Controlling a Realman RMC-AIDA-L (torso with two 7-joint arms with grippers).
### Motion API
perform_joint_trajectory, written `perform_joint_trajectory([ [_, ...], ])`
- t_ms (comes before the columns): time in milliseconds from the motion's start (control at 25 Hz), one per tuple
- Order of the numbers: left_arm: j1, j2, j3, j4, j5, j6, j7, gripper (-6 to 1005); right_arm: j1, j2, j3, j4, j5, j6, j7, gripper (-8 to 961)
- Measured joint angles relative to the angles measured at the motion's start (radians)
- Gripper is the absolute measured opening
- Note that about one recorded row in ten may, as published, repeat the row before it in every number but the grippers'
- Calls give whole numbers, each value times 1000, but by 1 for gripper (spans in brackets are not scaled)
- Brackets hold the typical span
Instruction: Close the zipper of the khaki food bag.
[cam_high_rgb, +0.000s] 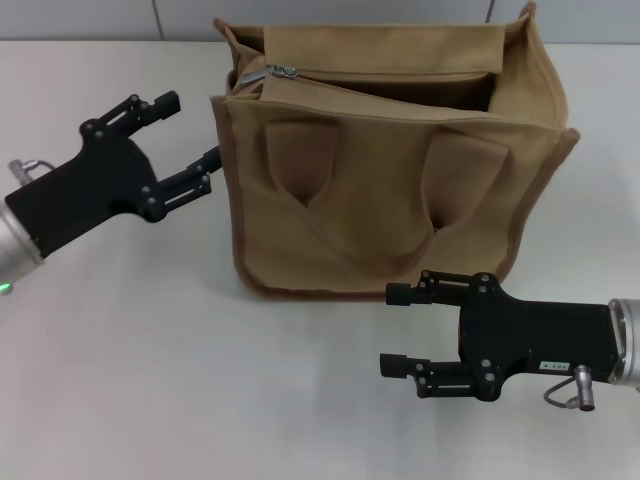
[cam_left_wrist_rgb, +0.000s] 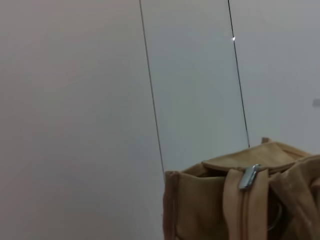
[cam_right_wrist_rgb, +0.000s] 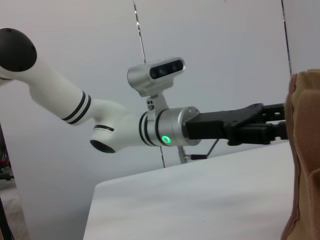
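Khaki food bag (cam_high_rgb: 400, 190) sits upper centre, zipper (cam_high_rgb: 282, 71) slider at its top-left corner (mouth gaping). Left gripper (cam_high_rgb: 190, 140) spread wide just left; right gripper (cam_high_rgb: 395, 330) unclenched, lower right.

khaki food bag (cam_high_rgb: 400, 200), brown trim; silver zipper (cam_high_rgb: 281, 71); white table (cam_high_rgb: 150, 380)

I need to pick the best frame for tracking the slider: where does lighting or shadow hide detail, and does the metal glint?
Head view: even light, the open mouth of the khaki food bag falls into dark shadow, while the zipper slider shows bright; soft shadows under the left claw and right claw. Left wrist view: the slider glints against the khaki fabric. Right wrist view: only the bag's edge shows, no slider.
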Motion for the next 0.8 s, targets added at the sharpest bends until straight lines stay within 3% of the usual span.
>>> perform_joint_trajectory([
  [320, -56, -7, -5, -12, -13, -53, 52, 751, 0, 0, 0, 0, 2, 0, 0, 742],
  [600, -53, -9, -10, -95, -150, -48, 218, 746, 0, 0, 0, 0, 6, 0, 3, 743],
  [800, -50, -9, -9, -121, -168, -43, 289, 743, 0, 0, 0, 0, 7, 0, 12, 743],
])
